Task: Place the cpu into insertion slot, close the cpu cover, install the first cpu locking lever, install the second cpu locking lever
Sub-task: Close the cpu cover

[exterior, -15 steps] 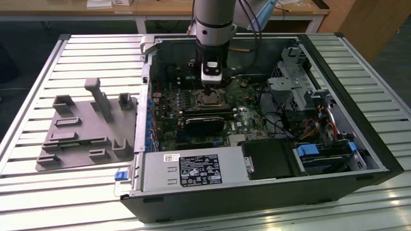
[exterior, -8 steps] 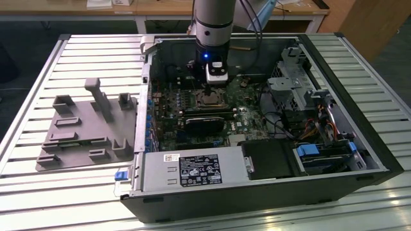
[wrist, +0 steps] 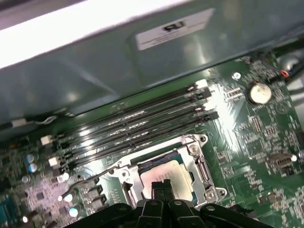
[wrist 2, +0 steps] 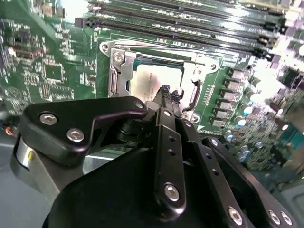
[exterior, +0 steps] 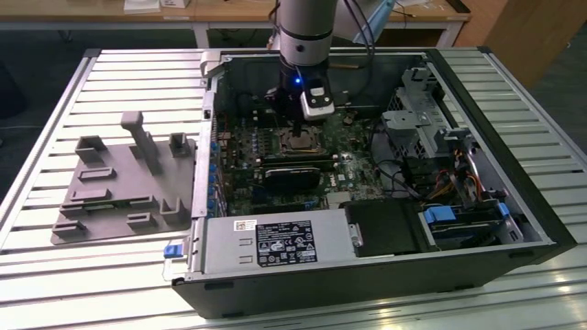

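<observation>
- Pincer (wrist: 160, 189): fingers pressed together, nothing held.
- Cpu (wrist: 167, 172) lies flat in the insertion slot (wrist: 156, 160), directly under the pincer tips.
- Cpu cover (wrist: 198, 166) appears lowered, framing the chip on all sides.

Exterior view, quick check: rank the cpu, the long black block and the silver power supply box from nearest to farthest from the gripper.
1. The cpu, directly beneath the gripper, mid-board.
2. The long black block, on the board below the cpu in this view.
3. The silver power supply box, along the case's near edge, clearly farthest.
</observation>
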You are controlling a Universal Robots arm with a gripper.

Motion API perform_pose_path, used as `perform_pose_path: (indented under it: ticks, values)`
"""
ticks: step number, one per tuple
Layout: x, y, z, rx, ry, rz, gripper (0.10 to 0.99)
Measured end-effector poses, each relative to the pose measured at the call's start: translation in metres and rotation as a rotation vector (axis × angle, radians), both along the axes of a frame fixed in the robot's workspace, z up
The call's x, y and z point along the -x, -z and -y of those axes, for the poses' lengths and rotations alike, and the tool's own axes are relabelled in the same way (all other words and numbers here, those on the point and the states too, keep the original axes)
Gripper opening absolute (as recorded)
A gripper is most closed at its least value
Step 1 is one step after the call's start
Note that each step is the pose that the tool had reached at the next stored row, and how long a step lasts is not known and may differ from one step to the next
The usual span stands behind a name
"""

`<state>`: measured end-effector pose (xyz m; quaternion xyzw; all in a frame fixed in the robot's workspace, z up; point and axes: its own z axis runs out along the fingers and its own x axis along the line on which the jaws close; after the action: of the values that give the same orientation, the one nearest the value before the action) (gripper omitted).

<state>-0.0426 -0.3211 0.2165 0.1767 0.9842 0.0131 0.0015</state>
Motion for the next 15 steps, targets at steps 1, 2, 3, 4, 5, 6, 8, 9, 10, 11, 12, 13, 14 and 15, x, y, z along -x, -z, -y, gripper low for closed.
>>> perform_pose_path:
  ticks: [1,2,3,4,5,6,8,9,10,11,12,13,14,15]
  values:
    - [0.0000,0.0000,0.0000,0.000,-0.018,0.0000,0.106]
    - [0.0000,0.0001,0.0000,0.000,-0.035,0.0000,0.106]
    - [0.0000,0.0001,0.0000,0.000,-0.052,0.0000,0.106]
    - [0.0000,0.0001,0.0000,0.000,-0.069,0.0000,0.106]
    - [0.0000,0.0001,0.0000,0.000,-0.087,0.0000,0.106]
    - [0.0000,0.0001,0.0000,0.000,-0.104,0.0000,0.106]
    - [0.0000,0.0001,0.0000,0.000,-0.134,0.0000,0.106]
    - [0.0000,0.0001,0.0000,0.000,-0.137,0.0001,0.106]
    - [0.0000,0.0001,0.0000,0.000,-0.140,0.0000,0.106]
    - [0.0001,0.0001,0.0000,0.000,-0.141,0.0007,0.106]
    - [0.0005,0.0002,0.0000,0.000,-0.141,0.0049,0.106]
    - [0.0011,0.0002,0.0000,0.001,-0.141,0.0132,0.106]
    - [0.0021,0.0003,0.0000,0.002,-0.141,0.0240,0.106]
    - [0.0032,0.0004,0.0000,0.002,-0.141,0.0352,0.106]
